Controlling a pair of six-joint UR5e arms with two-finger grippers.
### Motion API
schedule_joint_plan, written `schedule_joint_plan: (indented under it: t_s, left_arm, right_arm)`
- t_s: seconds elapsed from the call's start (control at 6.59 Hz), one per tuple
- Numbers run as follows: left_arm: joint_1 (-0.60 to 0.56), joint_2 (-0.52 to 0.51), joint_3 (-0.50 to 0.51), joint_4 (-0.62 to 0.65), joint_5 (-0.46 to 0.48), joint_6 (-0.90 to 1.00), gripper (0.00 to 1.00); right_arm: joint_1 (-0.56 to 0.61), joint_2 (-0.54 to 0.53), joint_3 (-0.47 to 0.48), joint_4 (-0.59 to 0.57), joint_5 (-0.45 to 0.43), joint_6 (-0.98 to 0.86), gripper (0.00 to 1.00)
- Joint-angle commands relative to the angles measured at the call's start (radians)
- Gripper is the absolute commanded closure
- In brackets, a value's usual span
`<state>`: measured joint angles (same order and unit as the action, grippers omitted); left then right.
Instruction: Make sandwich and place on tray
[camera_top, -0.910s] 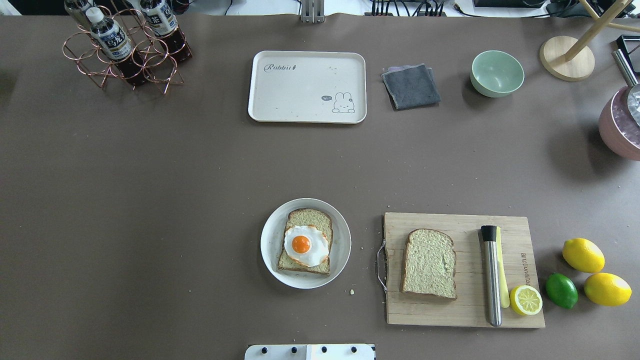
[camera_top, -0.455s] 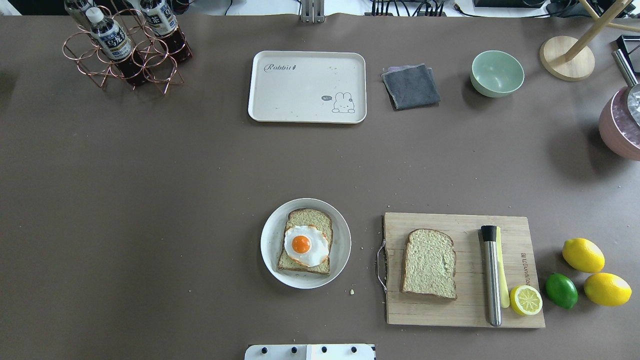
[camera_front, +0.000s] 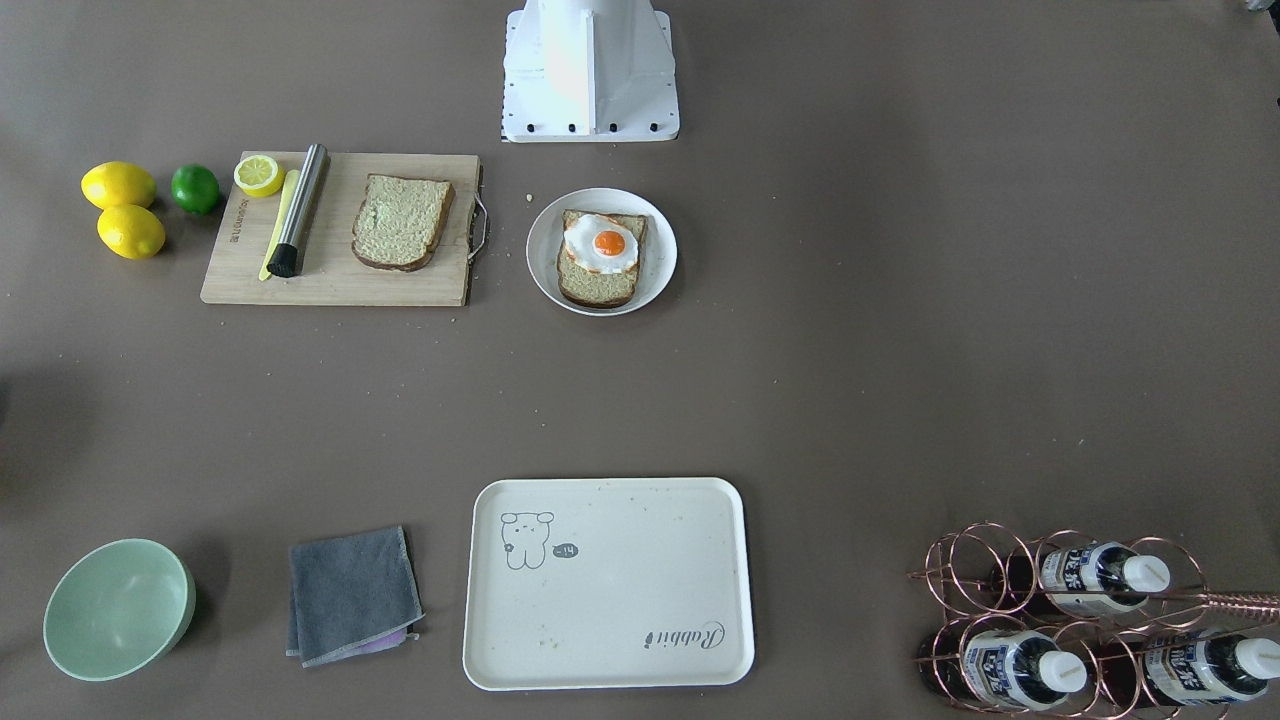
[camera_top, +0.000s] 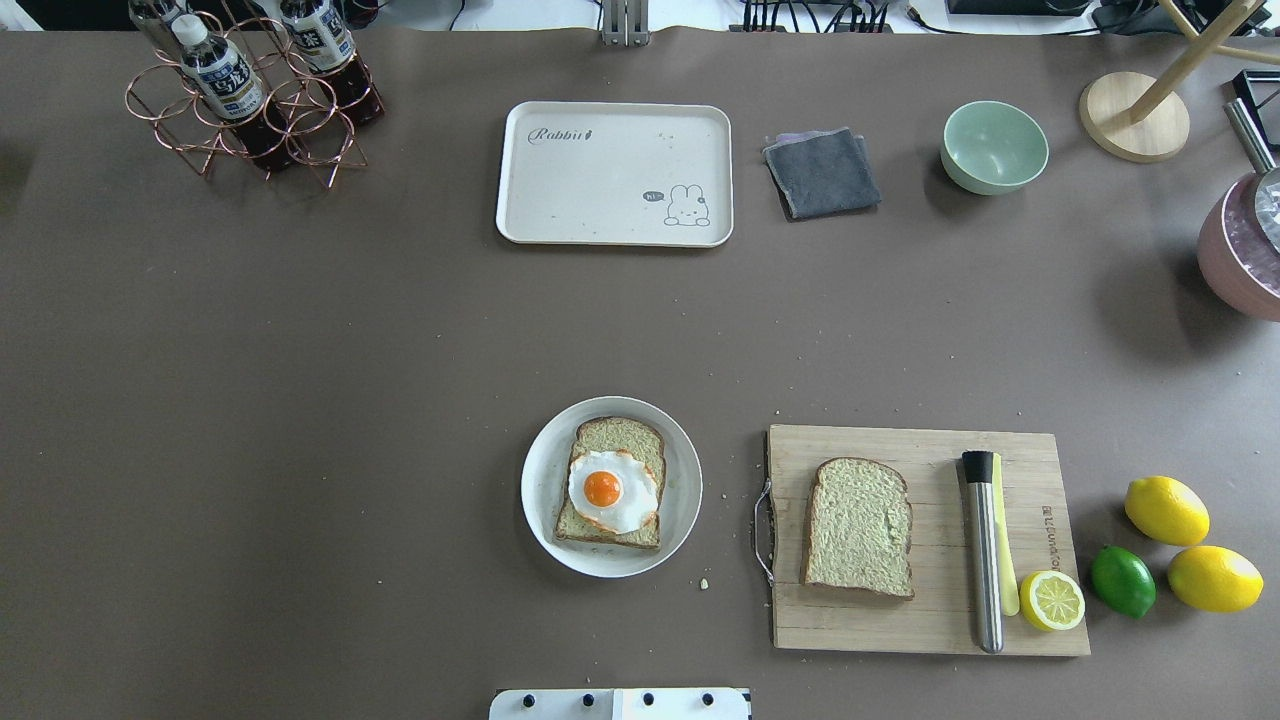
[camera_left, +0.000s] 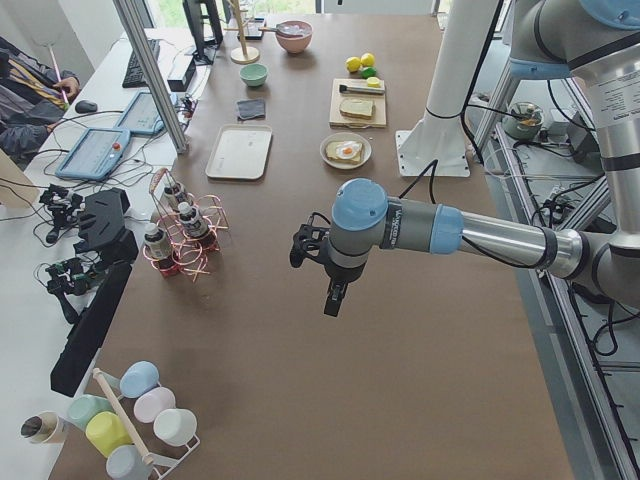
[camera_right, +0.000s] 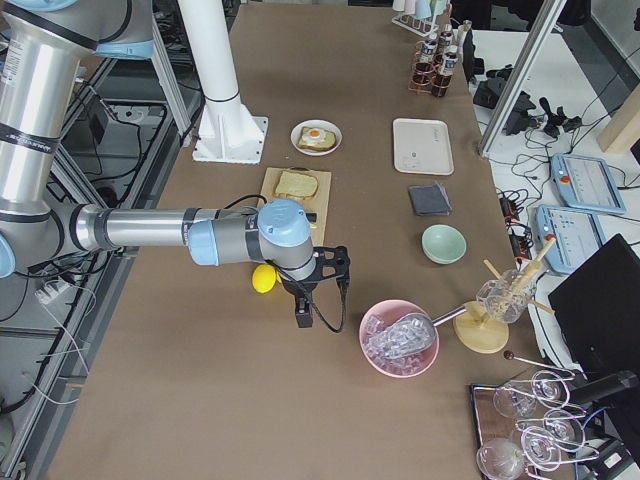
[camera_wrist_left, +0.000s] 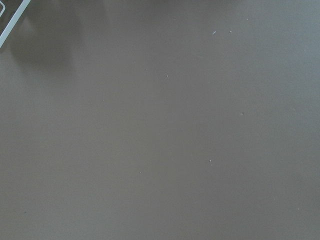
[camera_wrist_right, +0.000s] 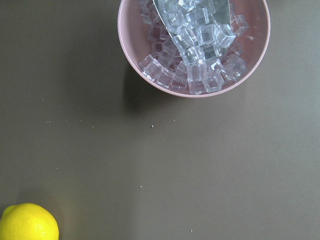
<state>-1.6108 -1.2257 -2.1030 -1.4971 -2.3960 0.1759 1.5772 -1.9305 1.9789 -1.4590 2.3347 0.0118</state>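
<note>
One slice of bread (camera_top: 622, 436) lies on a round white plate (camera_top: 537, 483) with the fried egg (camera_top: 612, 490) on top. The second slice (camera_top: 858, 527) lies on a wooden cutting board (camera_top: 920, 630). The cream tray (camera_top: 600, 175) sits at the far side of the table and holds nothing. My left gripper (camera_left: 336, 298) hangs over bare table at the far left end, seen only in the exterior left view. My right gripper (camera_right: 303, 318) hangs between a lemon and the ice bowl, seen only in the exterior right view. I cannot tell whether either is open or shut.
On the board lie a steel muddler (camera_top: 984, 550) and a half lemon (camera_top: 1051, 600). Two lemons (camera_top: 1166, 510) and a lime (camera_top: 1122, 580) sit right of it. A grey cloth (camera_top: 822, 172), green bowl (camera_top: 994, 147), bottle rack (camera_top: 250, 95) and pink ice bowl (camera_top: 1235, 260) stand around.
</note>
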Motion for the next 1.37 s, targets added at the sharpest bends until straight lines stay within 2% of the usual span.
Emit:
schedule_joint_plan:
  t_s: [0.0, 1.21]
  left_arm:
    - [0.000, 0.000, 0.011, -0.003, 0.000, 0.000, 0.02]
    - [0.000, -0.002, 0.032, -0.005, 0.000, 0.000, 0.02]
  right_arm:
    - [-0.008, 0.002, 0.000, 0.017, 0.000, 0.004, 0.00]
    - [-0.055, 0.019, 0.000, 0.072, 0.018, 0.014, 0.00]
